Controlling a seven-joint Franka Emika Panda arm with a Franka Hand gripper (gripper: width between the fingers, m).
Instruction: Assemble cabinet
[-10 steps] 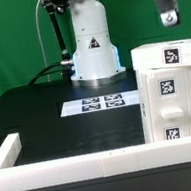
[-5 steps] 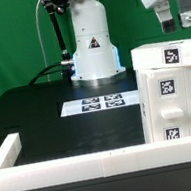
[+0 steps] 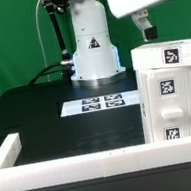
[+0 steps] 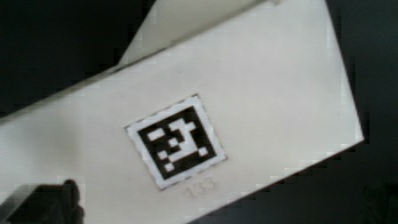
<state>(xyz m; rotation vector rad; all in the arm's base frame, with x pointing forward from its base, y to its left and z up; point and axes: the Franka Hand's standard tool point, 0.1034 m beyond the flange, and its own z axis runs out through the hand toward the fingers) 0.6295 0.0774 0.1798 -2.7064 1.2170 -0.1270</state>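
Exterior view: the gripper (image 3: pixel 145 26) hangs above the cabinet (image 3: pixel 175 95) at that view's right, holding nothing (jaws' state unclear). Judging so, assembly seems well along; front panels show.

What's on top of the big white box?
The cabinet's top carries one black-and-white square tag and nothing else that shows. The gripper hangs above it, apart. The exterior view cuts off the top's right end, so that part is unseen.

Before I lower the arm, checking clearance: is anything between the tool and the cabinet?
Nothing: the exterior view shows only a bare gap between the tool and the cabinet top.
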